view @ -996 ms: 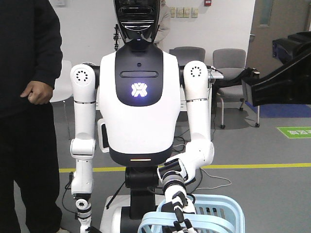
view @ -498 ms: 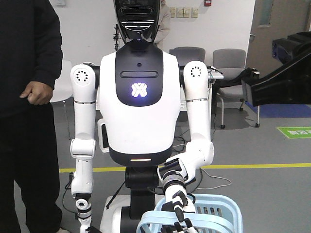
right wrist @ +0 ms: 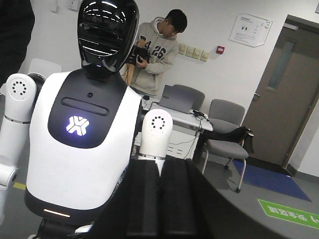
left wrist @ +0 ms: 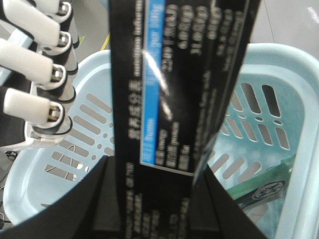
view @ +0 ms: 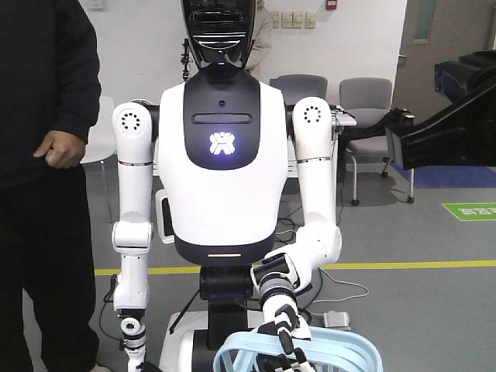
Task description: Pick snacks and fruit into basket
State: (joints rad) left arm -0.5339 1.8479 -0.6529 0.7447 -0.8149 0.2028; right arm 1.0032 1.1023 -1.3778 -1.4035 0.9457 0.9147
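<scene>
My left gripper (left wrist: 154,172) is shut on the black-and-blue snack box (left wrist: 174,84) and holds it upright over the light blue basket (left wrist: 279,74). The box shows a blue panel and white print. Part of a green pouch (left wrist: 266,186) lies inside the basket at the lower right. A white humanoid robot's hand (left wrist: 35,64) grips the basket's rim at the left. In the front view the basket (view: 341,353) shows at the bottom edge, held by that hand (view: 285,333). My right gripper (right wrist: 160,164) is shut and empty, raised in the air and facing the humanoid.
The humanoid robot (view: 221,178) stands straight ahead. A person in black (view: 39,155) stands at the left. A black arm (view: 449,132) reaches in from the right. Grey chairs (view: 364,101) stand behind. A man with a camera (right wrist: 157,47) stands at the back.
In the front view the basket has sunk lower and shifted left in the humanoid's hand, so that mostly its rim shows now. A small white object on the floor behind it has come into sight.
</scene>
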